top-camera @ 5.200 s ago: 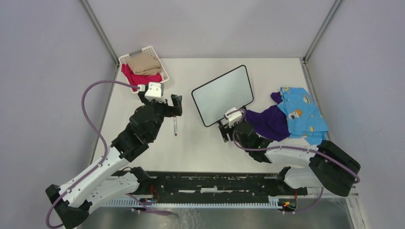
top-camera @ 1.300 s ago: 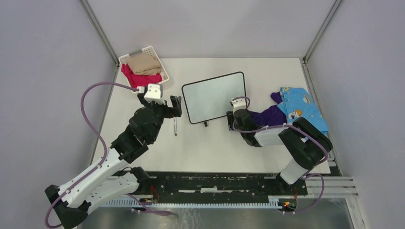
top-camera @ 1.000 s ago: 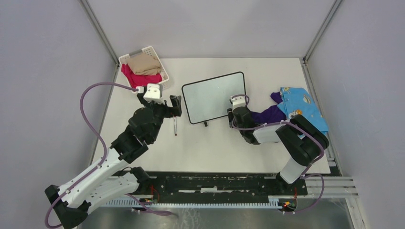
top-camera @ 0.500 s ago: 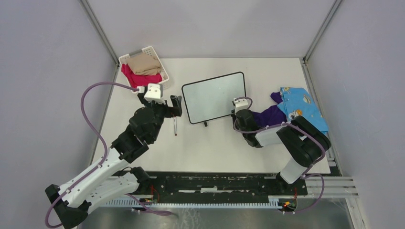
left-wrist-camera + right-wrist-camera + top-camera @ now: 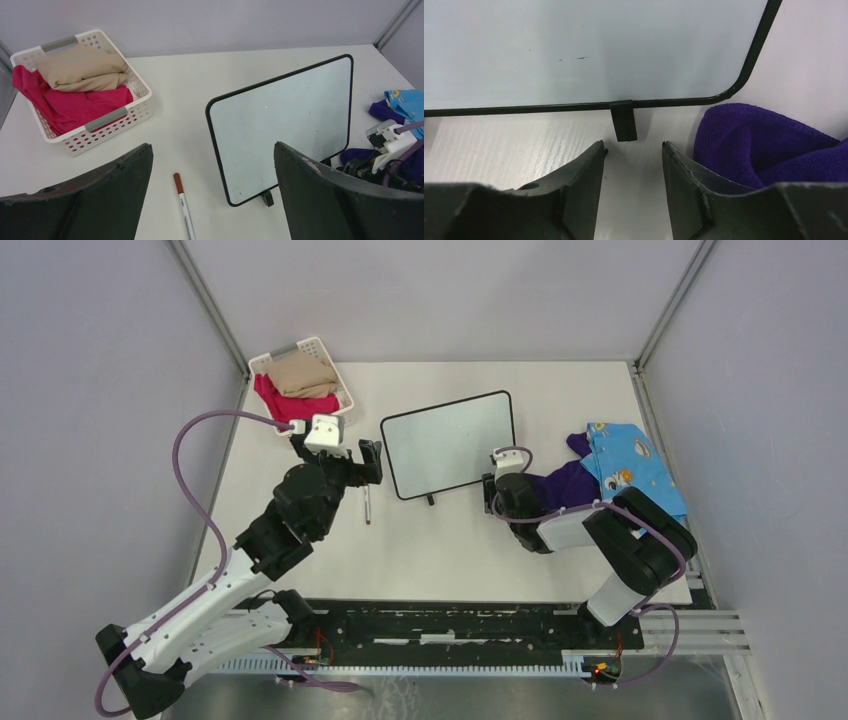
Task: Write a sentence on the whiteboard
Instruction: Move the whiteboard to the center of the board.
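The whiteboard [image 5: 448, 443] stands mid-table on its small black feet, its face blank in the left wrist view [image 5: 282, 125]. A white marker with a brown cap [image 5: 366, 505] lies on the table left of it. My left gripper [image 5: 357, 464] hovers above the marker [image 5: 184, 205], jaws wide open and empty [image 5: 212, 147]. My right gripper [image 5: 491, 480] sits low at the board's lower right corner. It is partly open [image 5: 633, 146] with nothing between its fingers, and the board's black foot [image 5: 623, 121] is just ahead of the tips.
A white slatted basket [image 5: 343, 398] holding beige and pink clothes stands at the back left. A purple cloth [image 5: 560, 485] lies right beside my right gripper, also close in the wrist view [image 5: 764, 145]. A blue patterned cloth [image 5: 630, 475] lies further right.
The whiteboard was turned and shifted left from its earlier tilted pose. My right gripper has moved lower and partly closed. Left arm unchanged.
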Robot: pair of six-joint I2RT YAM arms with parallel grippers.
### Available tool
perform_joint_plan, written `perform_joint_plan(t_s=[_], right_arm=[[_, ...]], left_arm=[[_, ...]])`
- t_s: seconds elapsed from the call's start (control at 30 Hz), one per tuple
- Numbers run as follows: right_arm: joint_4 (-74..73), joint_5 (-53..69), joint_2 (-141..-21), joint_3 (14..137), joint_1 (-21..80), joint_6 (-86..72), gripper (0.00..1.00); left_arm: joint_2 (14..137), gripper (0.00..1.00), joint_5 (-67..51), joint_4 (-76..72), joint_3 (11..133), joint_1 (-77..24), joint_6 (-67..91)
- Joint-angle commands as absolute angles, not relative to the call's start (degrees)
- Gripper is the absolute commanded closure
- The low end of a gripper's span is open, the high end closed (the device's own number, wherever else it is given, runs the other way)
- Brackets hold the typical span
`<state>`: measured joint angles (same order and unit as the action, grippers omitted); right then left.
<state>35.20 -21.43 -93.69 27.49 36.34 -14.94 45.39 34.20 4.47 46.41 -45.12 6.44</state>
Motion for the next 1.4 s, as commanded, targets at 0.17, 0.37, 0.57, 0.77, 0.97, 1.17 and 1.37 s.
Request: perform_joint_plan(t_s=[0.17,0.37,0.57,0.77,0.97,1.17,1.37], right_arm=[[32.2,-22.2,-96.4,34.0,35.4,-11.5,0.58],[31.8,-21.8,-98.1,35.7,35.4,-11.1,0.66],[32.2,-20.2,-98.1,35.1,35.4,-11.4,0.78],[33.2,-18.6,-95.6,30.8,36.0,-13.4,0.86],[32.5,-19.0,-92.2,27.2,38.1,-14.1,0.88],[30.2,-19.8,-90.8,26.4,40.7,-14.5,0.89],[27.9,-20.7,-90.8,26.7,42.0,-18.8,0.91]], left_arm=[[45.1,0.05,34.5,1.9,46.5,-45.4,5.2],[44.8,0.05,34.3,1.9,46.6,-45.4,5.2],[44.7,0.05,34.0,1.8,46.6,-45.4,5.3],[44.5,0.05,33.9,1.9,46.6,-45.4,5.5],[44.6,0.05,33.7,2.0,46.6,-45.4,5.5],[44.8,0.05,33.7,2.1,46.6,-45.5,5.6],[45.2,0.05,33.7,2.1,46.6,-45.5,5.7]])
